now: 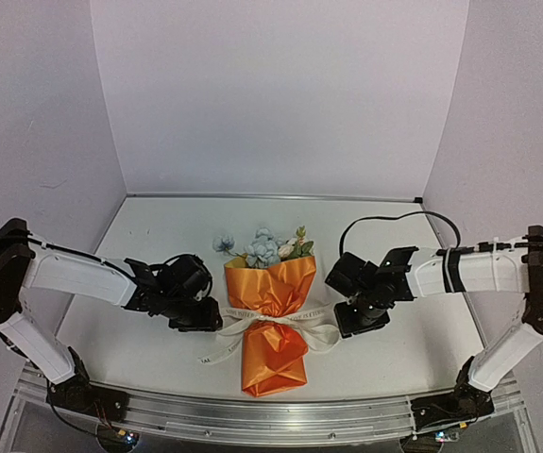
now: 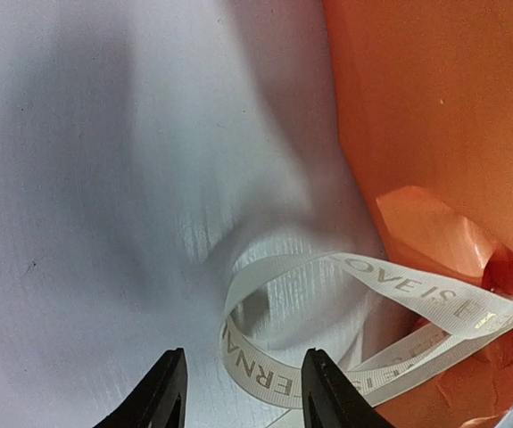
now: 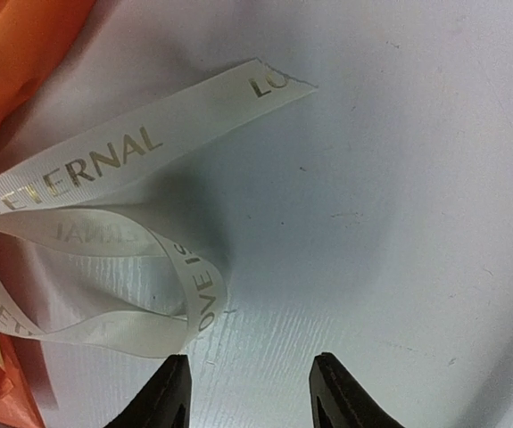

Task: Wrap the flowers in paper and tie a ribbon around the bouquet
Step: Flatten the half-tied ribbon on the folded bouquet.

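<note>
Room: plain pale walls [image 1: 271,94] close around three sides of a white table [image 1: 148,236]; a metal rail [image 1: 252,411] runs along its near edge, where my bases are bolted
Arms: my left arm [image 1: 73,274] and my right arm [image 1: 479,269] both reach inward, low over the table; one is on each side of the bouquet
Bouquet: the bouquet [image 1: 269,283] lies flat at the middle of the table, between my two pincers; wide end toward the far wall, narrow end toward me
Paper: the orange paper [image 1: 273,363] is wrapped round the stems and pinched at the waist; it flares out above and below the pinch
Left pincer: my left pincer [image 1: 203,316] sits just beside the bouquet's waist; tips spread with part of the ribbon between them, gripping nothing; a ribbon loop reaches in between the two tips in the wrist view
Right pincer: my right pincer [image 1: 356,321] is near the other side of the waist; tips spread over bare table, nothing pinched; a ribbon loop and a free tail lie ahead and to the left of them
Flowers: the flowers [image 1: 263,247], pale blue, white and pink, stick out of the wide end
Ribbon: the cream ribbon [image 1: 271,313] is tied round the pinch; loops spread to both sides, a tail trails toward the near left
Lettering: the ribbon's lettering [image 3: 95,160] reads ETERNAL on the tail; LOVE IS on the loop
</note>
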Available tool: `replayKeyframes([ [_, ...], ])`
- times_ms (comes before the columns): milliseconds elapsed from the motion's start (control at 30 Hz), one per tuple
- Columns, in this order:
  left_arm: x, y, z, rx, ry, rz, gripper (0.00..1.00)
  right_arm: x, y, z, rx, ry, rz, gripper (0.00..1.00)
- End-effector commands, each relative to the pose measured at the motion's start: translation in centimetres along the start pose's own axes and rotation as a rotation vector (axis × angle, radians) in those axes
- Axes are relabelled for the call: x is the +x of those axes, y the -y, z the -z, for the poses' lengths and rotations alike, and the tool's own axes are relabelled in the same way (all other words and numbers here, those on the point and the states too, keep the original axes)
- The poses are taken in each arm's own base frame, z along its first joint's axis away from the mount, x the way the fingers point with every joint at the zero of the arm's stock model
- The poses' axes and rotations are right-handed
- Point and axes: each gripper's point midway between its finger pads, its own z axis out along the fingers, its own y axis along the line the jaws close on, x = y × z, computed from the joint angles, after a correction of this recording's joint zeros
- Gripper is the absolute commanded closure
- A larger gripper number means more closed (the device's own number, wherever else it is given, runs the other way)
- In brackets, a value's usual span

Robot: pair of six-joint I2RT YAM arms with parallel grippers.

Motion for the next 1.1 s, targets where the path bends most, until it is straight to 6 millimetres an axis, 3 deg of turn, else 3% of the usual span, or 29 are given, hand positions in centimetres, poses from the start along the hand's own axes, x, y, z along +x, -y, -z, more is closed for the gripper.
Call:
replayKeyframes([
  [0, -1.3, 0.9, -0.4, 0.023, 0.032, 0.011, 0.55, -1.7, -1.5, 0.1, -0.010, 0.050, -0.030, 0.53],
  [233, -1.4, 0.9, -1.2, 0.019, 0.036, 0.006, 0.60, -1.6, -1.7, -1.1, 0.012, 0.043, -0.044, 0.54],
  [633, -1.9, 0.4, -1.5, 0.003, 0.075, 0.013, 0.86, -0.7, -2.1, -4.0, 0.027, -0.001, -0.121, 0.61],
  [767, -2.2, 0.5, -1.3, 0.008, 0.092, 0.000, 0.99, -0.7, -2.1, -4.5, 0.030, 0.008, -0.131, 0.75],
  [933, -3.1, 0.3, -0.7, -0.009, 0.137, -0.008, 1.00, -0.7, -2.1, -4.3, 0.024, 0.014, -0.131, 0.99],
  [1067, -4.1, 0.2, 0.5, -0.023, 0.191, -0.011, 1.00, -0.9, -2.0, -3.7, 0.018, 0.025, -0.130, 1.00],
])
